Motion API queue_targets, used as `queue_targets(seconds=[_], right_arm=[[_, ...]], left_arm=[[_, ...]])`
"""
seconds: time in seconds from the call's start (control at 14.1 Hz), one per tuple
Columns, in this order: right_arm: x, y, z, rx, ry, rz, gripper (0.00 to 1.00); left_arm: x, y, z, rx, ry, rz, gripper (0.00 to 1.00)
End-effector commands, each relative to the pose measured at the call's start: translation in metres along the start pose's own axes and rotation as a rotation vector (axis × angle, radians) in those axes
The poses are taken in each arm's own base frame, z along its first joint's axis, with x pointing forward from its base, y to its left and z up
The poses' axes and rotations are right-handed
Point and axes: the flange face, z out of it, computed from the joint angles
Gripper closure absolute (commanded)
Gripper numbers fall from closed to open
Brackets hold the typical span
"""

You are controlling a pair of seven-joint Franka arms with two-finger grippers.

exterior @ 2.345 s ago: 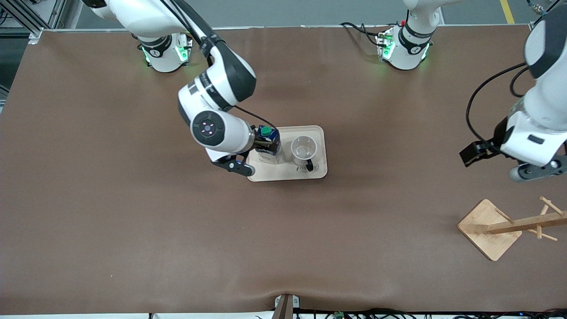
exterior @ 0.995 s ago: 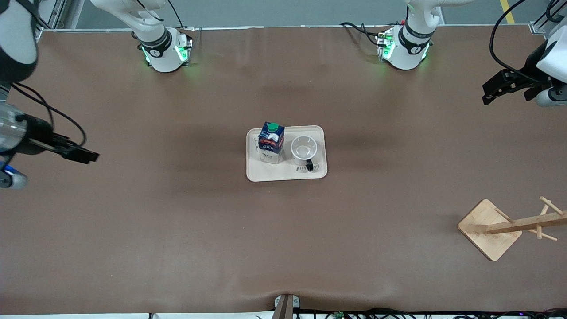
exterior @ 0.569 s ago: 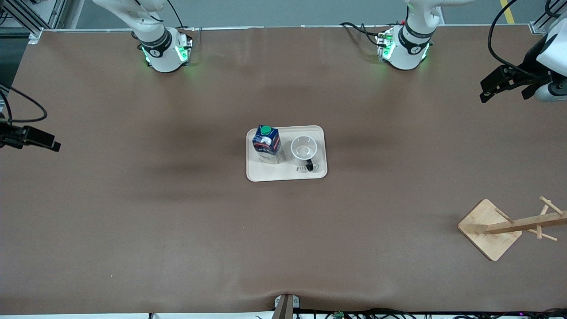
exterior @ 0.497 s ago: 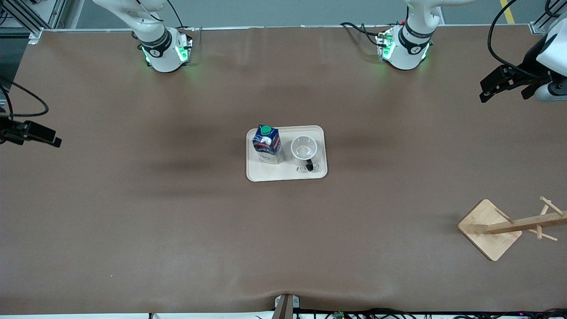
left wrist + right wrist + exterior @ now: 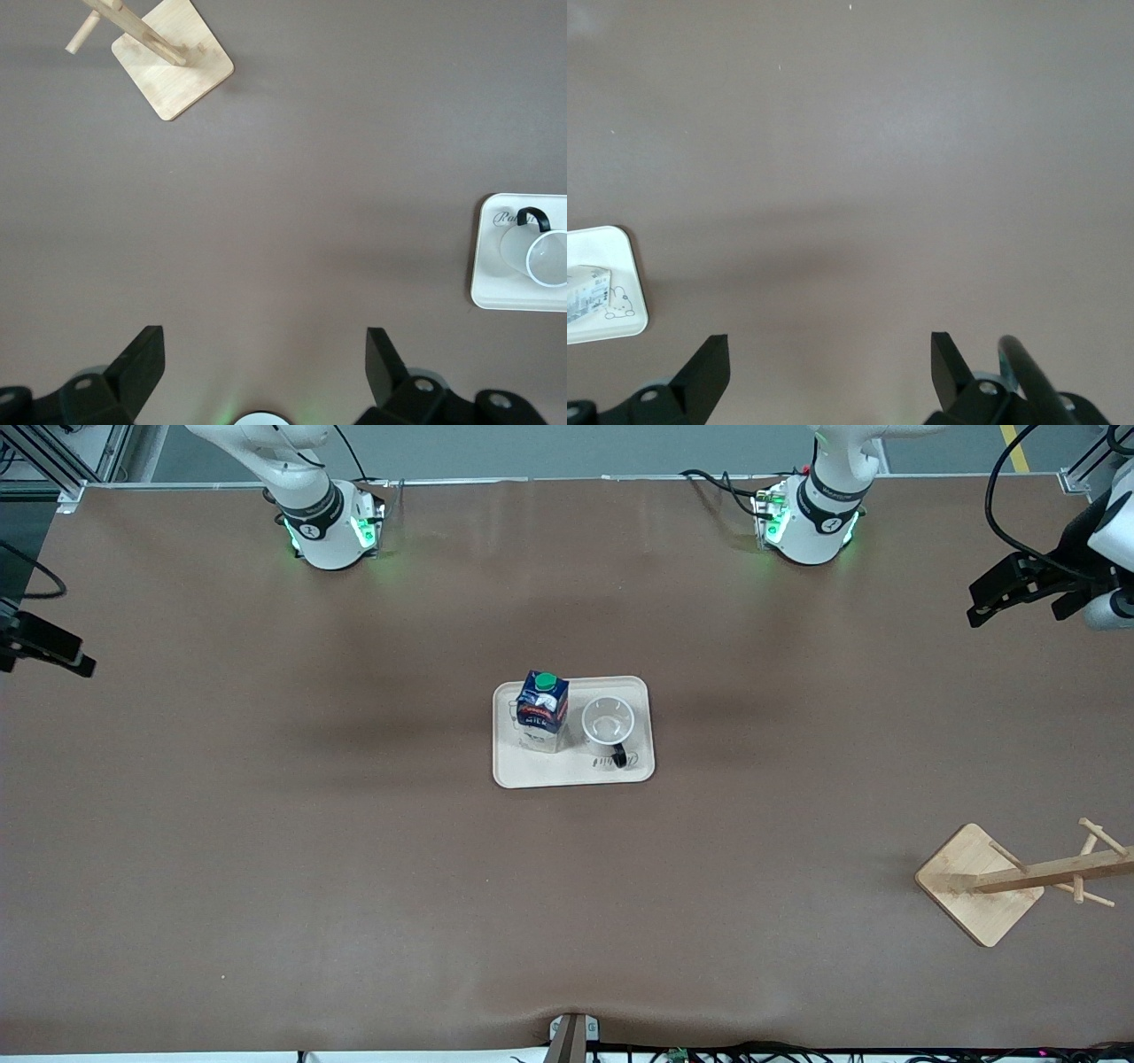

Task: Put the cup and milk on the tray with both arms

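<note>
A dark-blue milk carton (image 5: 541,711) and white mug (image 5: 608,724) are standing on the cream "Rabbit" tray (image 5: 572,772); left gripper (image 5: 266,363) and right gripper (image 5: 830,367) are hovering wide-open, empty, over bare table.

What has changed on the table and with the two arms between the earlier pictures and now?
The right end effector let go of the milk on the tray and pulled away to the right arm's end of the table, open. The left end effector, open, drew back toward its base. The cup and wooden rack stayed.
</note>
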Motion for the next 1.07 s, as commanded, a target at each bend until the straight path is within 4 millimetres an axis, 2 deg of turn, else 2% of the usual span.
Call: queue_targets(seconds=[0.0, 0.21, 0.5, 0.99], right_arm=[[-0.0017, 0.0083, -0.0059, -0.009, -0.001, 0.004, 0.0], [-0.0008, 0.0037, -0.0065, -0.02, 0.006, -0.007, 0.0], [-0.0007, 0.0098, -0.0068, -0.021, 0.008, -0.002, 0.0], [-0.0017, 0.009, -0.0059, -0.015, -0.001, 0.005, 0.0]], left_arm=[[0.0014, -0.002, -0.0074, -0.005, -0.007, -0.008, 0.0], [0.0012, -0.0001, -0.0075, -0.001, -0.006, -0.006, 0.0], [0.0061, 0.0021, 0.0004, 0.001, -0.021, -0.005, 0.0], [0.0057, -0.0055, 0.0025, 0.004, -0.037, -0.028, 0.0]])
